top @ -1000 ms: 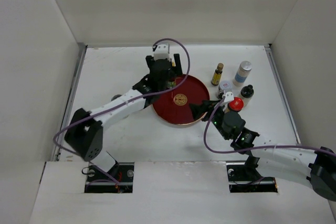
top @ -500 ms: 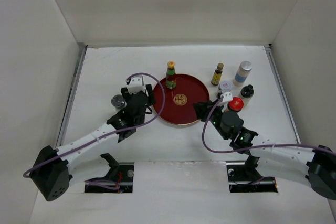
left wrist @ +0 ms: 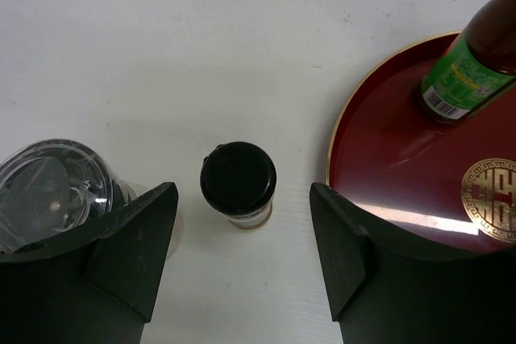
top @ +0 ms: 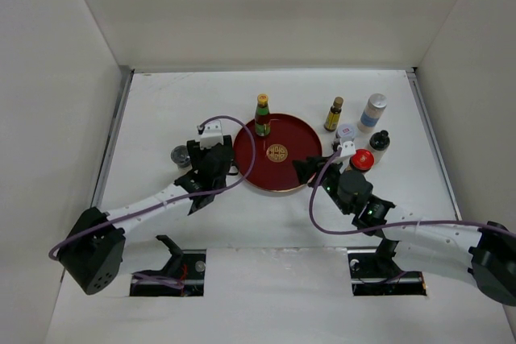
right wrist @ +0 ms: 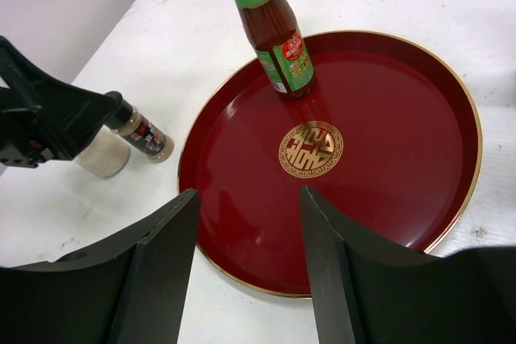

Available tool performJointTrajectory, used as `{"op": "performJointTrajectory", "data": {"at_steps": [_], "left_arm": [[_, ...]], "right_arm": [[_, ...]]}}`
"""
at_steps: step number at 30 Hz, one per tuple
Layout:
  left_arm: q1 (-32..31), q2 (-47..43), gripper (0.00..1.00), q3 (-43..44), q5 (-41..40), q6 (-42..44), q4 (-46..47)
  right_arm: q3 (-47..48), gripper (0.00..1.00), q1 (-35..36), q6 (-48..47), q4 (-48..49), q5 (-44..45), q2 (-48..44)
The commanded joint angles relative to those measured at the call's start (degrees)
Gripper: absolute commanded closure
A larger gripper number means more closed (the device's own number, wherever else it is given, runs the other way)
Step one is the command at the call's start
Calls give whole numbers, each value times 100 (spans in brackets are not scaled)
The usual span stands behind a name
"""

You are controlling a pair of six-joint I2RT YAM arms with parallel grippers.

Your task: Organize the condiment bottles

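Observation:
The green yellow-capped bottle [top: 263, 115] stands upright on the far left part of the round red tray [top: 294, 138]. My left gripper [top: 211, 160] is open and hangs over a small black-capped jar [left wrist: 238, 183], which sits on the table between its fingers, untouched. The clear shaker [top: 179, 155] stands just left of it. My right gripper [top: 306, 168] is open and empty over the tray's near right rim [right wrist: 451, 223]. The slim amber bottle [top: 334, 113], tall white bottle [top: 372, 111], grey-lidded jar [top: 347, 132], red-lidded jar [top: 362, 159] and a dark black-capped bottle [top: 380, 142] stand right of the tray.
White walls close in the table on the left, the back and the right. The tray's gold emblem [top: 277, 153] marks its bare middle. The left arm's purple cable [top: 242, 130] loops over the tray's left rim.
My left gripper has left the green bottle standing on the tray and pulled back left and nearer, over the small black-capped jar. The right arm has hardly moved.

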Motion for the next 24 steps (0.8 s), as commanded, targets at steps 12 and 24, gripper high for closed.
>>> {"op": "performJointTrajectory", "data": {"at_steps": [12,24], "left_arm": [[568,676,38,271,531,-144,604],[700,896,65,403,822,-153,684]], "right_arm": [[142,41,-18,29,239,-43,-1],[115,41,-9,38,239,-61,-35]]}}
